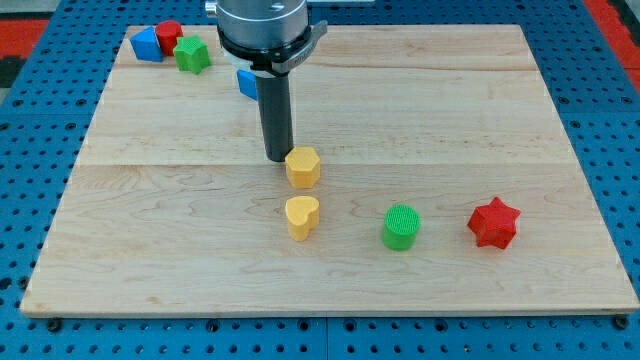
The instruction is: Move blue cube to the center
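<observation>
The blue cube lies near the view's top, left of centre, mostly hidden behind my arm; only its left part shows. My tip rests on the wooden board below the cube, just to the upper left of a yellow hexagonal block, very close to it or touching it.
A yellow heart block lies below the hexagon. A green cylinder and a red star lie to the lower right. At the top left corner sit a blue block, a red block and a green block.
</observation>
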You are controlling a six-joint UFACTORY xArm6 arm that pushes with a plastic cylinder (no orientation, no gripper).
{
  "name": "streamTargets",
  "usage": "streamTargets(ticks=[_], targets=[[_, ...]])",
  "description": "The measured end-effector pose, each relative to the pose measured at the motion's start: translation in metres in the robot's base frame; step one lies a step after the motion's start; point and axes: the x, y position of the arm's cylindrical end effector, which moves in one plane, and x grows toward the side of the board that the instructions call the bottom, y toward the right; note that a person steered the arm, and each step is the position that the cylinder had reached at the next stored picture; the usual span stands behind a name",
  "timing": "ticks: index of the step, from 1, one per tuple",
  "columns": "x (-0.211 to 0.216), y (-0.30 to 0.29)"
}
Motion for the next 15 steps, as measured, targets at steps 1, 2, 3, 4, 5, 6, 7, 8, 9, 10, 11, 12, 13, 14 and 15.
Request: streamTargets(ticks=[1, 2, 3, 4, 5, 6, 7, 8, 9, 10, 11, 12, 13, 14, 15], targets=[[-0.028, -0.051], [-0.072, -0.098], [-0.123, -0.109], [-0.142, -0.086], [-0.12, -0.071], [-0.091, -0.056], [-0.112, -0.049], [-0.144, -0.051], [-0.136, -0.028], [-0.088, -0.016], [-0.071, -0.009], [-0.082, -0.012], [-0.121, -0.016], [-0.115, 0.001], [-0.077, 0.001]])
